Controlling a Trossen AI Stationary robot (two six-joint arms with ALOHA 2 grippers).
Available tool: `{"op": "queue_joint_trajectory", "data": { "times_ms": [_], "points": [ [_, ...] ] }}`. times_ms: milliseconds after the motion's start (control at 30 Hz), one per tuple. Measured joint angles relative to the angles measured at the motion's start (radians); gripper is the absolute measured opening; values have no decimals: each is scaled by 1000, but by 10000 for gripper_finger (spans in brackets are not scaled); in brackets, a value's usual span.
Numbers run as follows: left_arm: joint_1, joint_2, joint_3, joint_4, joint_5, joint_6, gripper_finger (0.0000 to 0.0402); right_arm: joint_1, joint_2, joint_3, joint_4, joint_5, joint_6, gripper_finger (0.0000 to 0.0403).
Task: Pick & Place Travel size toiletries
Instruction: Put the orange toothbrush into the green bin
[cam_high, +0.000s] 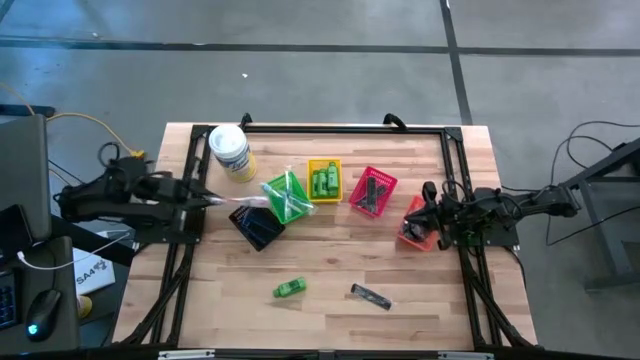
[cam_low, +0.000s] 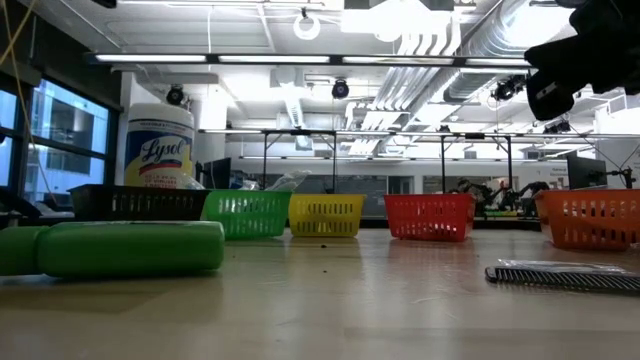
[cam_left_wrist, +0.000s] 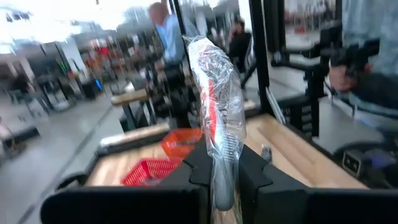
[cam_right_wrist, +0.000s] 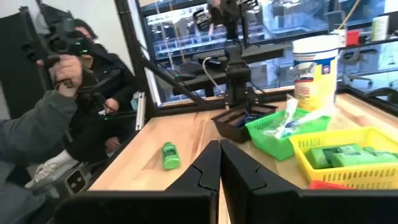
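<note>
White wipes tub (cam_high: 230, 152) is seen at the far left of the table (cam_high: 330, 270). Black basket (cam_high: 258, 228): dark items, not identifiable. Green basket (cam_high: 286, 198): clear-wrapped tubes. Yellow basket (cam_high: 324, 181): green mini bottles (cam_high: 324, 182). Red basket (cam_high: 372, 191): dark combs. Orange basket (cam_high: 417, 224) is largely hidden under the right arm; contents cannot be told.

Left gripper (cam_left_wrist: 222, 163) is clamped on a clear-wrapped toothbrush (cam_left_wrist: 217, 106), held above the table just left of the black basket. Right gripper (cam_right_wrist: 220, 155) is closed with nothing in it, over the orange basket.

Loose on the near table: one green bottle (cam_high: 289, 288), left of centre, and one black comb (cam_high: 370, 296) to its right, both well apart from both grippers.
</note>
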Motion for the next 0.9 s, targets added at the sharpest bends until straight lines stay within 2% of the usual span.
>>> {"op": "queue_joint_trajectory", "data": {
  "times_ms": [133,233,300,567,900],
  "points": [
    [0,-117,-64,60,-7,-8,19,1,-2,-1,0,-33,-1,2],
    [0,-180,-143,127,-68,-26,19,0,-1,-1,-1,-33,0,2],
    [0,-179,-204,169,-101,-28,19,0,-2,-1,-1,-34,8,2],
    [0,-176,-341,308,-82,5,19,0,-2,-1,-10,-13,29,2],
    [0,-176,-357,260,-71,-19,19,0,-1,-1,-55,-15,38,2]
  ]
}}
